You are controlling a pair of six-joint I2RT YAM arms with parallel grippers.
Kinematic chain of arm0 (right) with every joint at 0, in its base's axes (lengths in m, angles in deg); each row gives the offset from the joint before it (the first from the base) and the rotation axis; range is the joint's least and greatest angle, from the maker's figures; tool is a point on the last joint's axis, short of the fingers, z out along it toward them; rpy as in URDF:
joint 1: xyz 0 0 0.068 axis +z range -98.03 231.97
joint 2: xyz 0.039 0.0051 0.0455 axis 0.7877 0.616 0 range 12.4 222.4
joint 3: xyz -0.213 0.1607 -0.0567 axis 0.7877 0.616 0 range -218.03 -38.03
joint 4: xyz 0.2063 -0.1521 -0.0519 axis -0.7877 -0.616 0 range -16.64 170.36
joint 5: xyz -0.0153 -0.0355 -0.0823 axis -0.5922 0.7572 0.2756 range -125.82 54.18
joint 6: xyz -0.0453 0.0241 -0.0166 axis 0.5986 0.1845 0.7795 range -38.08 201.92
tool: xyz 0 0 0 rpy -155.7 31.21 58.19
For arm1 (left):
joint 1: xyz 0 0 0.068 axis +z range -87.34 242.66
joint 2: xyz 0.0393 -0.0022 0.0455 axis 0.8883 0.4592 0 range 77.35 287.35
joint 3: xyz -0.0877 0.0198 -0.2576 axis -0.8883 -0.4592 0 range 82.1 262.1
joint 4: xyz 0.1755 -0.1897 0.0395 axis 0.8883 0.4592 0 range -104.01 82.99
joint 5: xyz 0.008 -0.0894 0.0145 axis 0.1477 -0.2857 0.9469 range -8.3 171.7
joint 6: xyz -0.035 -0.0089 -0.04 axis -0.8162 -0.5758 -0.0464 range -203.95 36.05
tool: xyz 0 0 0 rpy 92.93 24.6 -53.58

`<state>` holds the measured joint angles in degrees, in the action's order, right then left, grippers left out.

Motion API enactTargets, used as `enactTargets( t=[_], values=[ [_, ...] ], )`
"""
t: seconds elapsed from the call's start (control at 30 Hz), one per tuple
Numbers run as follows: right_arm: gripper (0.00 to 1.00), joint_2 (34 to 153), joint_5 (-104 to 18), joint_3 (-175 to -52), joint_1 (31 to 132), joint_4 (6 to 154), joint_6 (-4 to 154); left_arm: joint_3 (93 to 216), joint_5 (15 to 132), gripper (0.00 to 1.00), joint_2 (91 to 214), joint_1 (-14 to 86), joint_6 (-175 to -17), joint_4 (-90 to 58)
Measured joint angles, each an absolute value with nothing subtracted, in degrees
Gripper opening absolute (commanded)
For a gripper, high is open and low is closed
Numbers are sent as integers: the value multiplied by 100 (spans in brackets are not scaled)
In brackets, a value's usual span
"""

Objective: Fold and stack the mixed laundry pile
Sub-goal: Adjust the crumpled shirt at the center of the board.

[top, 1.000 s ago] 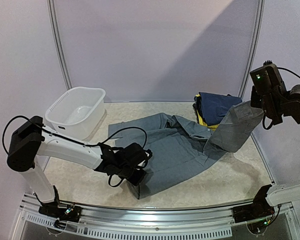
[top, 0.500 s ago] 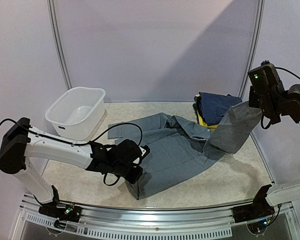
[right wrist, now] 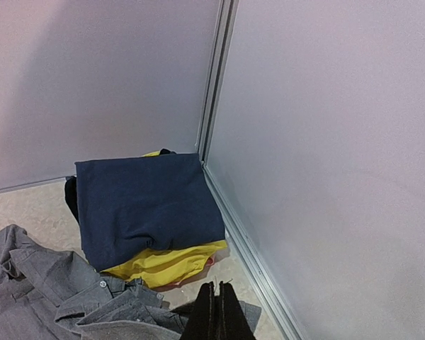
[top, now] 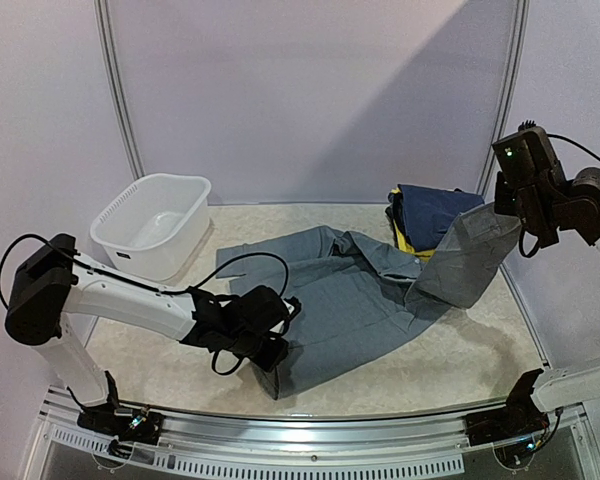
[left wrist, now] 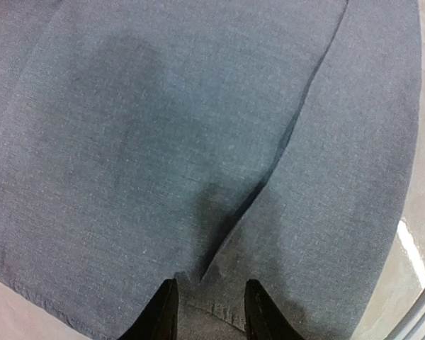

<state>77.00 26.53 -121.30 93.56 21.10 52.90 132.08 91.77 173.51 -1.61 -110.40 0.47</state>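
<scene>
- Step in hand: you're folding the grey shirt [top: 345,300], which lies spread mid-table. The folded navy-and-yellow stack [right wrist: 145,205] sits in the far right corner.
- Your right gripper [right wrist: 214,312] is pressed together on one shirt sleeve, with that end lifted off the table.
- Your left gripper [left wrist: 211,315] is at the near hem, fingers part-closed with cloth beneath them. It isn't pinched.
- Next, probably: carry the raised sleeve across onto the shirt's body, hem pinned, clear of the stack.
</scene>
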Motion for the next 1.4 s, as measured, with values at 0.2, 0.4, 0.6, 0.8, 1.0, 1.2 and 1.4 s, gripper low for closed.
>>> enactTargets(
  t=[0.2, 0.4, 0.6, 0.8, 1.0, 1.2, 1.4],
  values=[
    [0, 7728, 2640, -12130, 9356, 2110, 5288, 13208, 9179, 30, 17351, -163, -11060, 49],
    [0, 7746, 2616, -12132, 9356, 2110, 5288, 13208, 9142, 32, 17351, -163, -11062, 47],
    [0, 7746, 2590, -12132, 9356, 2110, 5288, 13217, 9107, 21, 17502, -163, -11082, 56],
    [0, 7746, 2548, -12132, 9356, 2108, 5288, 13228, 9085, 15, 17574, -187, -11119, 76],
    [0, 7746, 2520, -12132, 9356, 2108, 5288, 13258, 9105, 13, 17569, -277, -11119, 106],
    [0, 7746, 2509, -12132, 9356, 2108, 5288, 13328, 9137, 0, 17561, -355, -11093, 150],
    [0, 7746, 2511, -12132, 9356, 2108, 5290, 13396, 9168, 0, 17561, -441, -11051, 176]
  ],
)
